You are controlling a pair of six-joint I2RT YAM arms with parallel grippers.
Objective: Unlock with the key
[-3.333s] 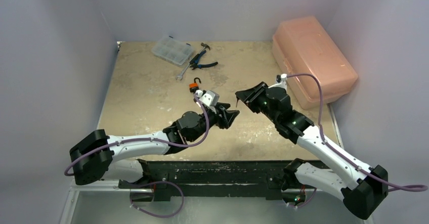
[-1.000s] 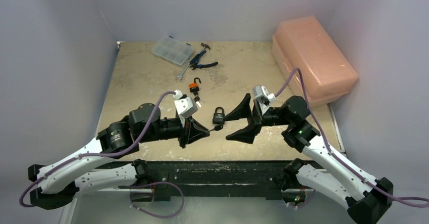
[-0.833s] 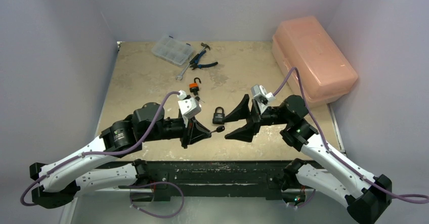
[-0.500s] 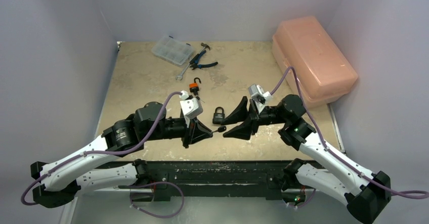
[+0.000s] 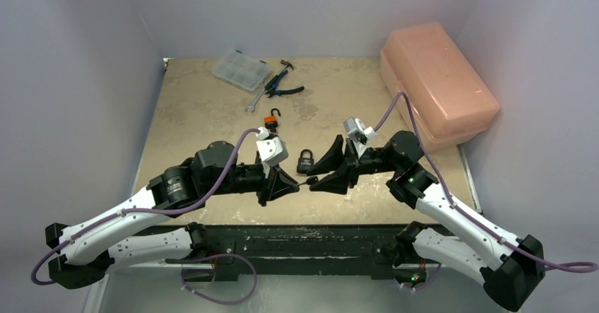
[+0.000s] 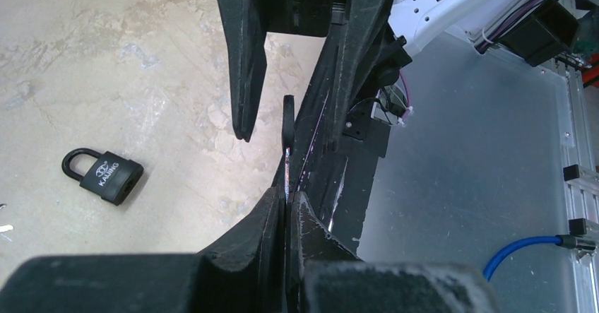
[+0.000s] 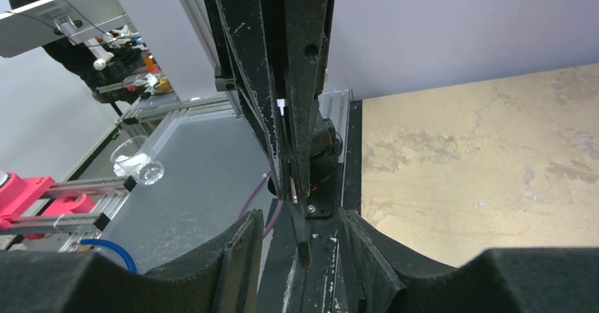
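Observation:
A small black padlock (image 5: 306, 162) (image 6: 102, 174) lies on the table just behind where my two grippers meet. My left gripper (image 5: 295, 183) (image 6: 286, 200) is shut on the blade of the key (image 5: 309, 180). The key's black head (image 6: 288, 119) (image 7: 301, 239) sticks out toward the right arm. My right gripper (image 5: 314, 174) (image 7: 300, 217) faces the left one, partly open. Its fingers stand on either side of the key head, with a gap showing on both sides.
An orange padlock (image 5: 270, 121) lies behind the left wrist. Further back are a clear organiser box (image 5: 241, 70), pliers (image 5: 282, 85) and a wrench (image 5: 256, 101). A large pink case (image 5: 436, 83) fills the back right. The table's near edge is a black rail (image 5: 304, 239).
My right gripper has moved left onto the key head and its jaws have narrowed. The left arm has shifted slightly right, the key in its grip.

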